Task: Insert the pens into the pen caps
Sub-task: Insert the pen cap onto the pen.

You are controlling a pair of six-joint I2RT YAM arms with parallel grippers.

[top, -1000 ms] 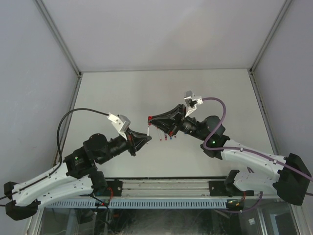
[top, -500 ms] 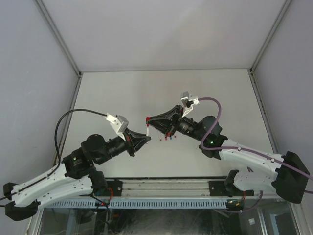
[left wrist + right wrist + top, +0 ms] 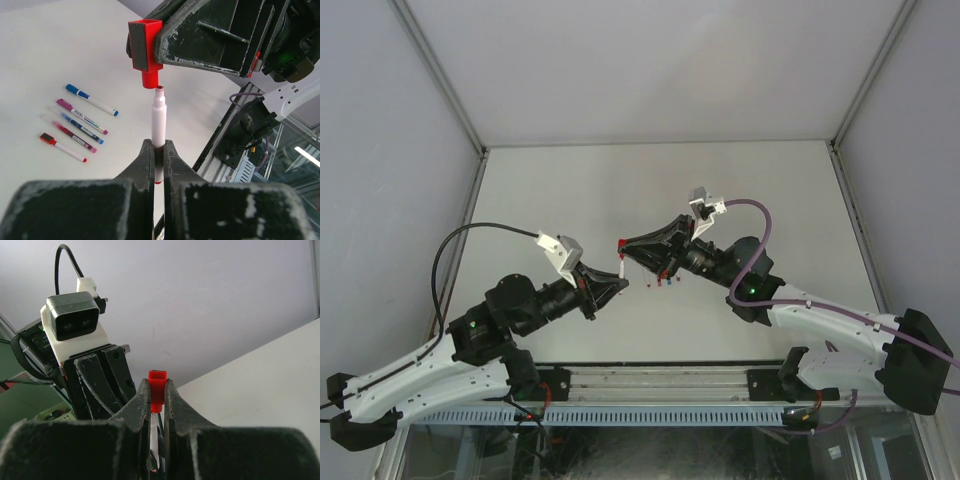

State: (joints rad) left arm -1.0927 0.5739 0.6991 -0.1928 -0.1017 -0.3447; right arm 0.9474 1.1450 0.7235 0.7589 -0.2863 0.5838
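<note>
My left gripper (image 3: 158, 145) is shut on a white pen (image 3: 158, 120) and holds it upright, its red tip pointing up. Just above it, my right gripper (image 3: 157, 386) is shut on a red pen cap (image 3: 157, 389) whose open end faces down. In the left wrist view the tip stands right at the mouth of the pen cap (image 3: 146, 55), a little to the right of it. From above, the pen (image 3: 622, 268) and cap (image 3: 623, 243) meet over the table's middle between the left gripper (image 3: 621, 279) and the right gripper (image 3: 625, 246).
Several more pens (image 3: 80, 125) with blue, magenta and red ends lie side by side on the white table (image 3: 50, 50), below the right gripper in the top view. The front rail (image 3: 650, 382) and both arm bases are at the near edge.
Both grippers shifted slightly left together about a second ago and have held still since. The pen stays under the cap.
</note>
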